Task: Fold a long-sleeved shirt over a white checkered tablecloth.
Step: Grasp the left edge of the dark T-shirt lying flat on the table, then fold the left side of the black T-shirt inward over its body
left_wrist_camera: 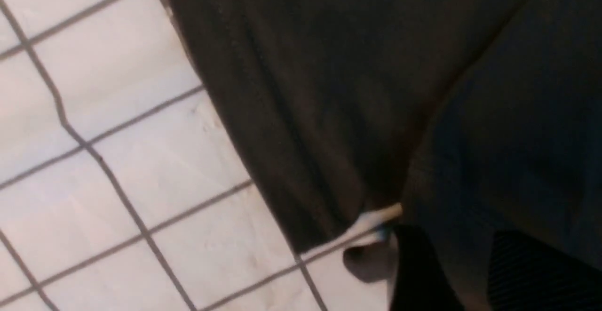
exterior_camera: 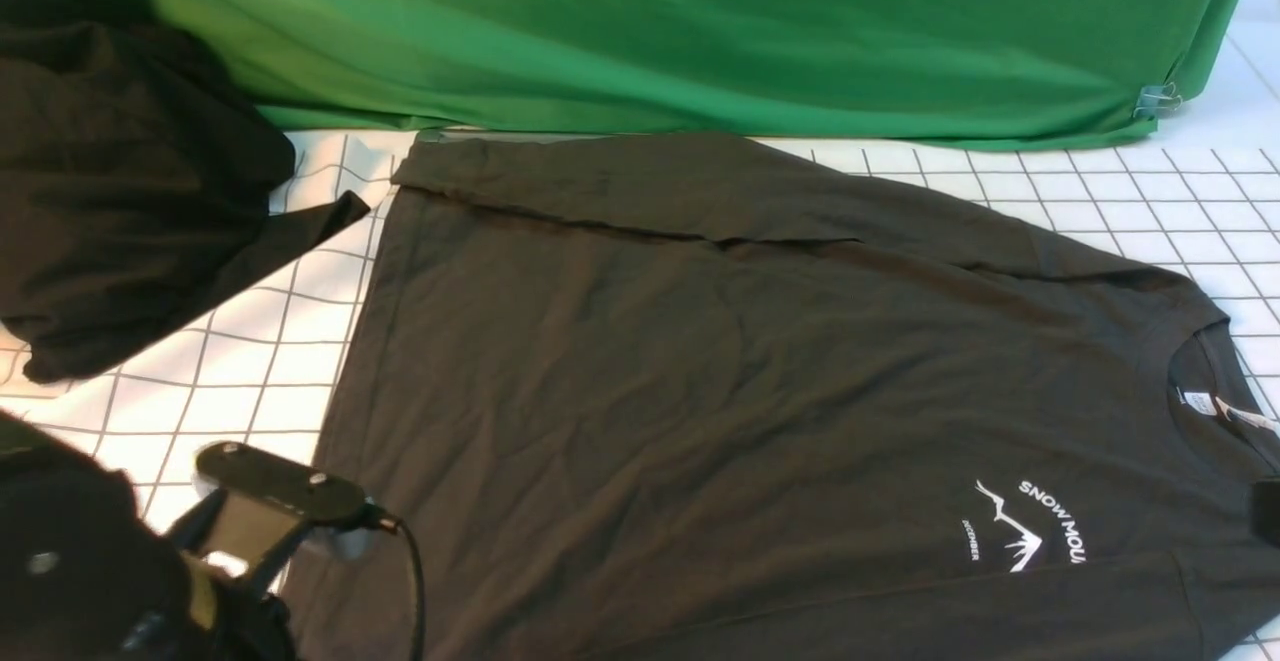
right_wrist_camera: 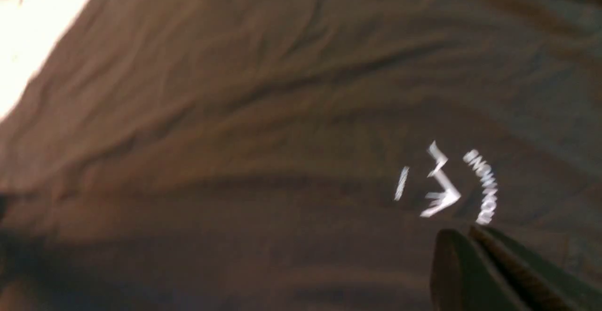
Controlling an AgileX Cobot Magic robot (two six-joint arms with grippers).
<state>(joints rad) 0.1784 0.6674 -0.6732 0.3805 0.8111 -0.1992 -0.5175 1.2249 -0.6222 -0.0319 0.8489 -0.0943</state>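
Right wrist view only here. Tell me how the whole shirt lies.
Observer: The long-sleeved shirt lies spread on the white checkered tablecloth, with one sleeve folded along its far edge.
Operator: Report anything else on that cloth.
Observer: A black garment is heaped at the far left, partly on the tablecloth.

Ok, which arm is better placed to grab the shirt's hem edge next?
Left, probably. The left end effector sits at the hem of the long-sleeved shirt; the right end effector is shut by the chest logo, far from it.
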